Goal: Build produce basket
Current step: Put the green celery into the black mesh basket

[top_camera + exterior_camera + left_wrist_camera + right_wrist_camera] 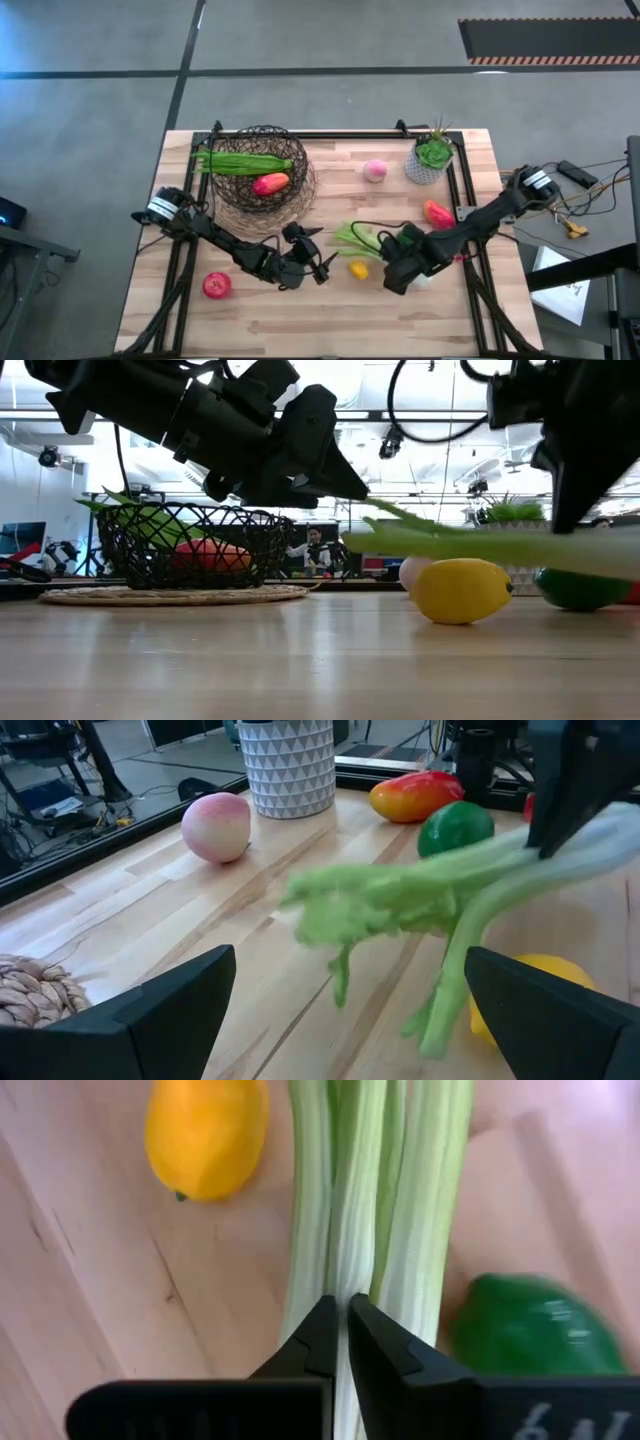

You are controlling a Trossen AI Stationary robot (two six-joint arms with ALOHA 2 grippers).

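- Right jaws are pinched nearly shut on the pale stalk end of the celery [365, 1190], carrying it level above the desk [300, 320] with the leafy end toward the left arm.
- Left jaws stand wide open and empty, pointed at the celery's leaves; the left gripper [325, 262] sits just beside the basket's mat [170, 596].
- Basket [262, 165] stands at the desk's far left and already holds the green pod [245, 162] and the mango [270, 184].
- On the desk outside it: the tomato [217, 285] near the front left, the lemon [358, 268] and lime [455, 826] under the celery, the peach [375, 170] farther back, and a second red-orange fruit [438, 213] beside the right arm.
- Celery looks light and fairly stiff along the ribbed stalks, judging by how straight it hangs; the leaves look soft, so a hold on them would probably slip. The firm stalk is the better place.
- Right gripper [340, 1342] shows its pinch best in its own wrist view.
- Low view shows the celery clear of the desk, above the lemon.
- High view alone gives the whole layout, the potted plant [432, 158] included.
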